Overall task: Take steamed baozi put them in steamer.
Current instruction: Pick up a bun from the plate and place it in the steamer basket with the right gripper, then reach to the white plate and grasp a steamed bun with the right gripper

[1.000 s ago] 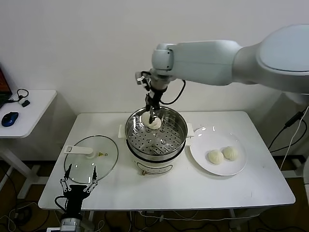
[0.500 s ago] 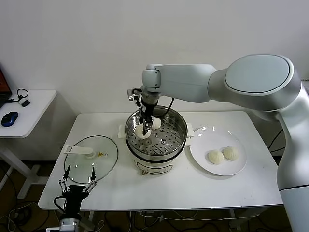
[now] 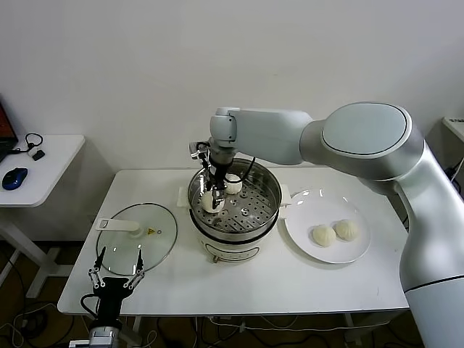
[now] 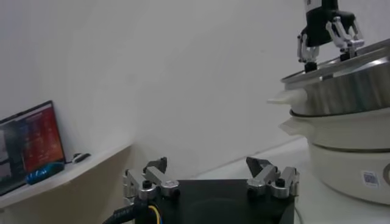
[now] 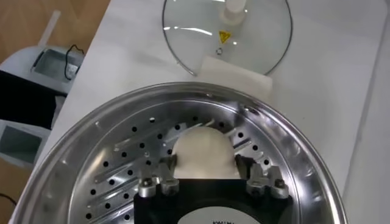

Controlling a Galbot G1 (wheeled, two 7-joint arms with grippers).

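Right gripper (image 3: 213,190) has dropped lower into the steamer (image 3: 235,197) on its left side since a second ago, and its fingers (image 5: 163,181) now stand spread around a baozi (image 5: 202,153) sitting on the perforated tray, no longer pinching it. A second baozi (image 3: 232,186) lies just behind it in the pot. Two more baozi (image 3: 323,235) remain on the white plate (image 3: 306,212), right of the steamer. Left gripper (image 3: 116,275) is parked low by the worktop (image 3: 290,279) front edge, fingers open, near the glass lid (image 3: 136,235).
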